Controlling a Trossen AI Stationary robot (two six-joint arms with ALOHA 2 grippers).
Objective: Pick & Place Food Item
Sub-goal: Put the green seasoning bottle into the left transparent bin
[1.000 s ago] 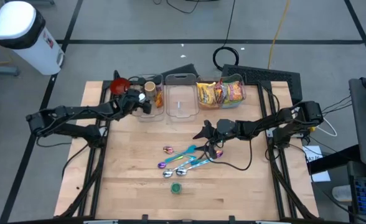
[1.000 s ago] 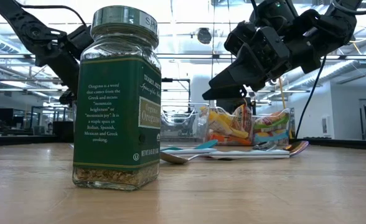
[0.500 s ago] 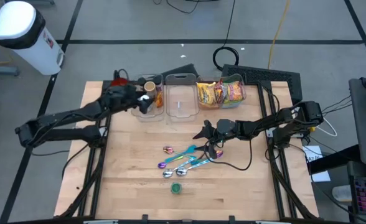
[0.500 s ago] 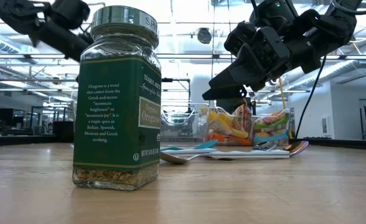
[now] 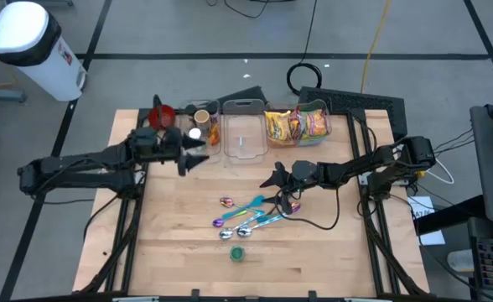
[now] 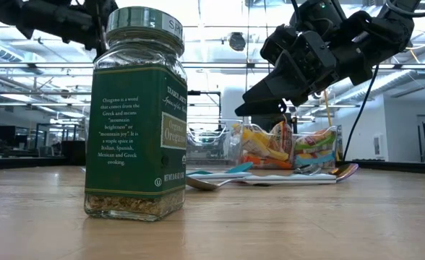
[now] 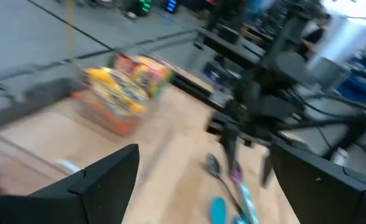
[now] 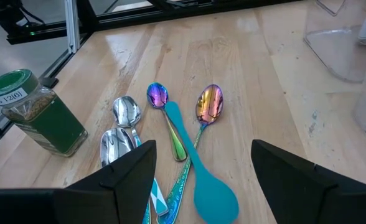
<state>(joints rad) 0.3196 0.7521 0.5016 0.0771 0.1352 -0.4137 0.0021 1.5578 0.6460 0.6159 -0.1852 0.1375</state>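
A green-labelled, green-lidded oregano jar (image 6: 135, 115) with white lettering stands on the pale blond wood counter (image 5: 179, 243). Beside it lie spoons (image 8: 164, 109) of iridescent purple-gold sheen, plain silver ones (image 8: 126, 112), and a turquoise spoon (image 8: 201, 180). Clear bins (image 5: 245, 134) hold snack packets (image 5: 297, 124) in yellow, orange and red. A red object (image 5: 162, 112) sits at the counter's far corner. Both arms are dark; a white bin with a black band (image 5: 28, 46) stands on the grey floor.
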